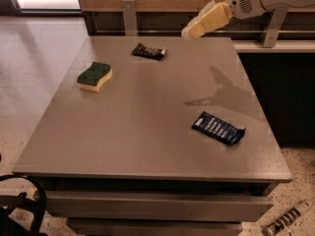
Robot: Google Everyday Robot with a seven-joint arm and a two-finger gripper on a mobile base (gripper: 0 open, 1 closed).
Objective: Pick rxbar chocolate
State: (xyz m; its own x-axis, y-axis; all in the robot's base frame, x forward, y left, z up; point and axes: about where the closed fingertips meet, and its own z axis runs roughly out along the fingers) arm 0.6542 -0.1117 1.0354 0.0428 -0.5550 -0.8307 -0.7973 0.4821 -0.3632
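The rxbar chocolate [149, 51] is a small flat bar in a dark brown-black wrapper with white lettering. It lies near the far edge of the grey table [147, 132]. My gripper [192, 31] comes in from the upper right on a white arm. Its pale yellow tip hangs above the table's far edge, to the right of the bar and well above it. It holds nothing that I can see.
A dark blue wrapped bar [218, 128] lies on the right part of the table. A green and yellow sponge [94, 76] lies on the left. A wooden and glass wall runs behind the table. Speckled floor lies to the left.
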